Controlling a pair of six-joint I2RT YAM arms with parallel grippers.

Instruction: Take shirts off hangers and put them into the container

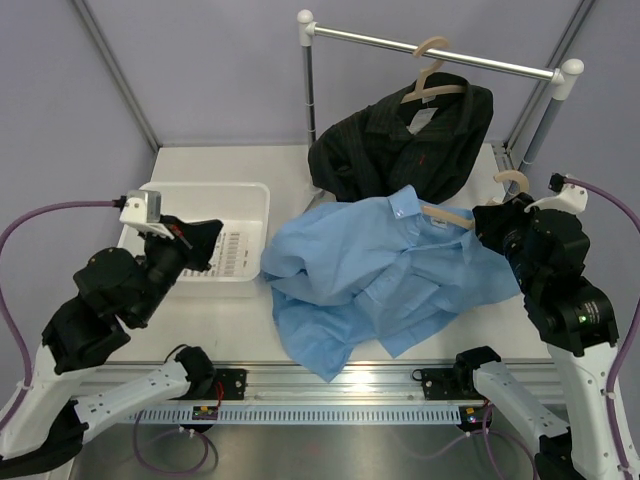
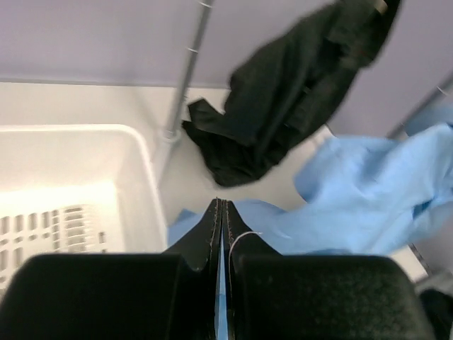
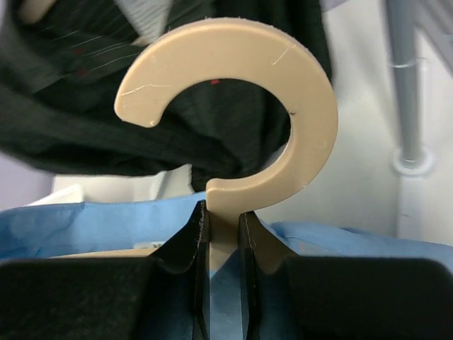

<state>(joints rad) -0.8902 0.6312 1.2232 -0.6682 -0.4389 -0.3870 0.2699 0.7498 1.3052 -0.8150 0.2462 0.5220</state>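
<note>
Nothing in container (image 1: 200,186) yet: black shirt (image 1: 400,140) hangs, right hand (image 3: 221,212) grips blue shirt (image 1: 370,280)'s hanger (image 3: 311,120), left hand (image 2: 220,205) clenched, maybe pinching cloth.

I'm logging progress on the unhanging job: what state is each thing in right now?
Blue shirt: off the rail, held up above the table on its hanger.
Blue shirt's hanger: in its collar, neck clamped.
Black shirt: hanging from the rail.
Black shirt's hanger: hooked on the rail.
Tub: empty.
Left tool: shut; grip on fabric unclear.
Right tool: shut on blue shirt's hanger.
</note>
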